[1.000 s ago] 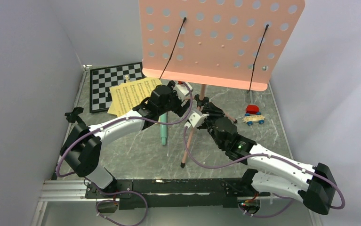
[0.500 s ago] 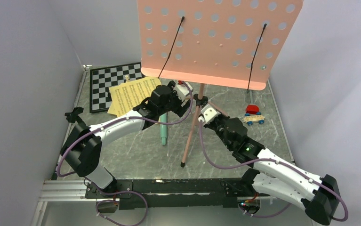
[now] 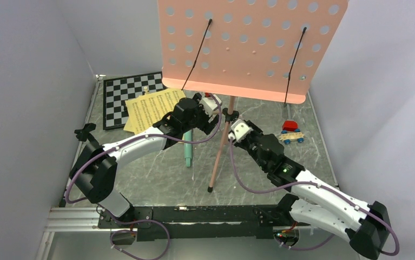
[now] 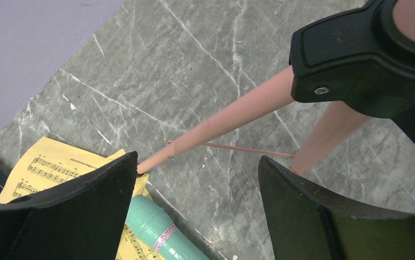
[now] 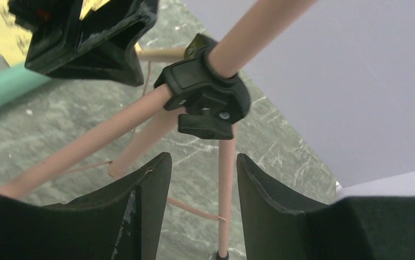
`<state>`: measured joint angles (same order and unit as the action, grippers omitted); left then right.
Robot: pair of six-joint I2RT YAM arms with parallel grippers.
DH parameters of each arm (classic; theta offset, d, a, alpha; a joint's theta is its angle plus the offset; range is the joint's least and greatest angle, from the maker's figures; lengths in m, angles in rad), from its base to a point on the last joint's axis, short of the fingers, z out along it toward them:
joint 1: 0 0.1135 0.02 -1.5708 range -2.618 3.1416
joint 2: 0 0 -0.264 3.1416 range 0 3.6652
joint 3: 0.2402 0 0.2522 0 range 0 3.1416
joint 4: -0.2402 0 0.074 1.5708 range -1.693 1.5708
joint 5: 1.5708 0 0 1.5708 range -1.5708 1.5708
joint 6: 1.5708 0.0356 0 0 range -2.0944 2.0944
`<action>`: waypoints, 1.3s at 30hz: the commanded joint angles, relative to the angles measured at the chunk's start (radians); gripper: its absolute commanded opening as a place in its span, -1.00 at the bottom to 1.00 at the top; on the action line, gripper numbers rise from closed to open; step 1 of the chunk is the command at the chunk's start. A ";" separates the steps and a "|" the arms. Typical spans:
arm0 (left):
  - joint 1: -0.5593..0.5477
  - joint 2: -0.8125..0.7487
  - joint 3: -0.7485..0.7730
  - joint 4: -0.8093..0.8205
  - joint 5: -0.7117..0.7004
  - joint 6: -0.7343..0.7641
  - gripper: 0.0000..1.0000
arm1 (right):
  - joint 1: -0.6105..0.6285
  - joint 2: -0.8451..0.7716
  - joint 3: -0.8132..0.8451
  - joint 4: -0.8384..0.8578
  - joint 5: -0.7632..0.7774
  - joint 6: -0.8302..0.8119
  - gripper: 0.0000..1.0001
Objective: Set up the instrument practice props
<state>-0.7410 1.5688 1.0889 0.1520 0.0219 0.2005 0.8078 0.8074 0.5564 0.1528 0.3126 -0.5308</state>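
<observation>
Music stand (image 3: 254, 49) stands on grey marbled tabletop (image 3: 151, 173).

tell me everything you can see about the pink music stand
The pink music stand is upright on the grey marbled table. Its perforated desk carries two black wire page holders and a lip. A thin pole meets a black hub where braced legs spread; one tip reaches the yellow sheet music. The open left gripper and right gripper grip nothing.
</observation>
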 commanded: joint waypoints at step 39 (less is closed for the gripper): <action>-0.003 0.015 0.040 0.028 0.007 0.011 0.72 | 0.050 0.164 0.097 0.165 0.063 -0.296 0.06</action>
<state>-0.7410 1.5856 1.0939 0.1524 0.0219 0.2005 0.8536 0.9482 0.6193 0.2470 0.3668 -0.8162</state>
